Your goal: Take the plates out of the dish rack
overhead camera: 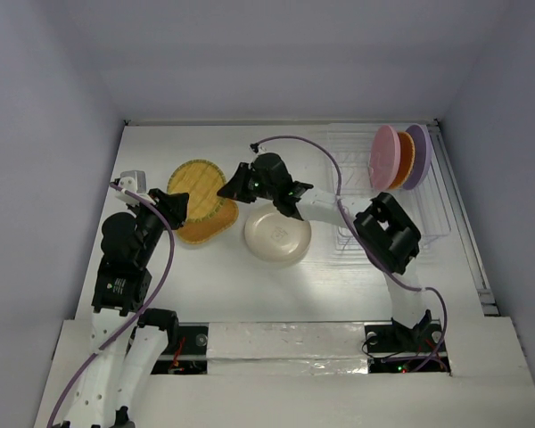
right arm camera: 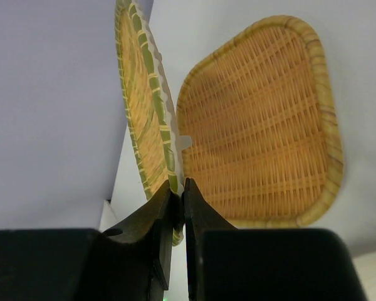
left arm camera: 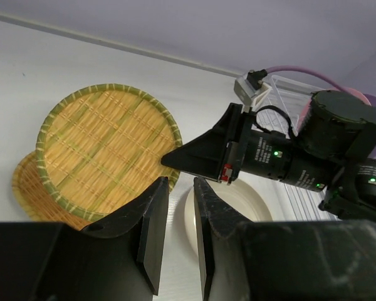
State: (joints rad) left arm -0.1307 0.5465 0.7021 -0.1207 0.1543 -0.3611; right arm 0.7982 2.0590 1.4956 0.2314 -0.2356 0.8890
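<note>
My right gripper (overhead camera: 225, 189) is shut on the rim of the yellowish green-edged plate (overhead camera: 196, 182) and holds it tilted over the tan-orange plate (overhead camera: 207, 225), which lies flat on the table. In the right wrist view the fingers (right arm camera: 178, 191) pinch the yellowish plate (right arm camera: 141, 113) edge-on, with the tan-orange plate (right arm camera: 263, 125) behind. A round cream plate (overhead camera: 276, 236) lies beside them. Pink (overhead camera: 385, 156), orange (overhead camera: 403, 160) and purple (overhead camera: 419, 152) plates stand in the white wire dish rack (overhead camera: 428, 214). My left gripper (overhead camera: 174, 209) is narrowly open and empty beside the plates; it also shows in its own view (left arm camera: 182, 219).
The left wrist view shows the yellowish plate (left arm camera: 106, 150), the right gripper (left arm camera: 182, 160) at its rim, the cream plate (left arm camera: 250, 200) and part of the rack (left arm camera: 285, 84). Grey walls enclose the white table (overhead camera: 250, 294) on three sides.
</note>
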